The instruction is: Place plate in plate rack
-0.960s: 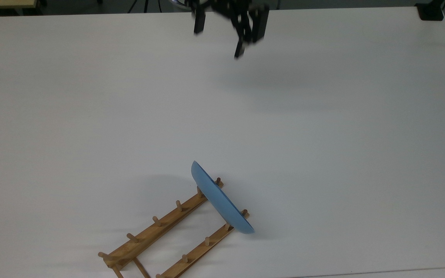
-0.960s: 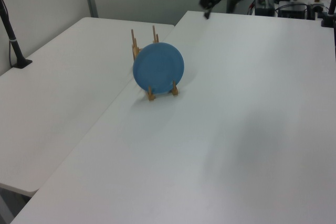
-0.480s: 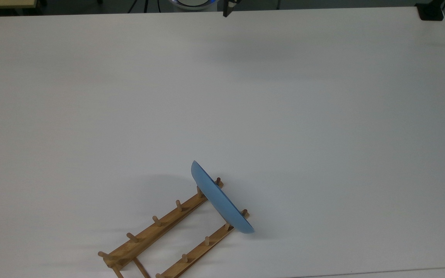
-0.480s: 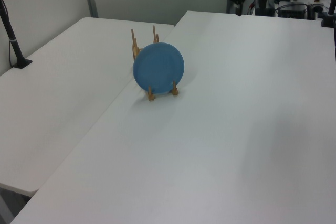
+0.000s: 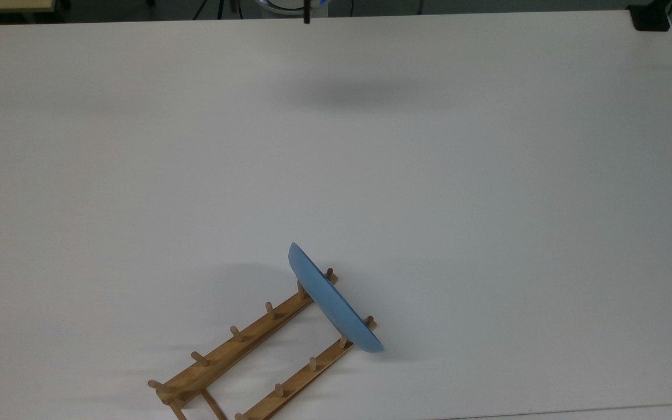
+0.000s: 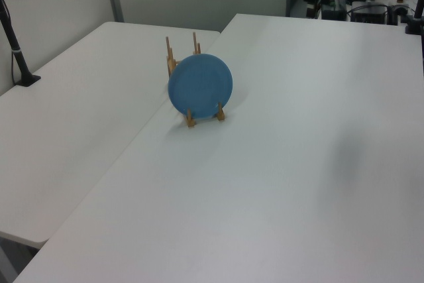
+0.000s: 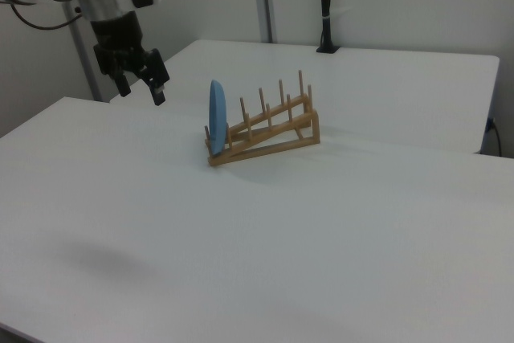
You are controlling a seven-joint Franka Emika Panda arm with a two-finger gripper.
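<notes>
Light-brown wood forms the plate rack (image 5: 254, 350), which is seen at the near edge of the white counter (image 5: 487, 175) in the top view, its two pegged rails running diagonally. At the rack's farther end the light-blue plate (image 5: 333, 303) is seen standing on edge, lodged between the last pairs of pegs and leaning slightly; the placing is judged to be done, with nothing held. In the right view the plate (image 7: 217, 116) is shown edge-on at the low front end of the rack (image 7: 269, 130), a narrow profile from which its lean can be judged, whereas in the left view its full round face (image 6: 200, 87) is presented and the rack (image 6: 192, 114) is largely hidden behind it, only peg tips and two feet being visible. Well apart from both, toward the far side of the counter, the gripper (image 7: 138, 78) is seen raised in the right view, its fingers spread and empty. Some risk is judged to remain: the plate sits in the end slot with part of its rim overhanging the rail, so a knock to the counter or a passing sweep of the arm could tip it out onto the counter.
</notes>
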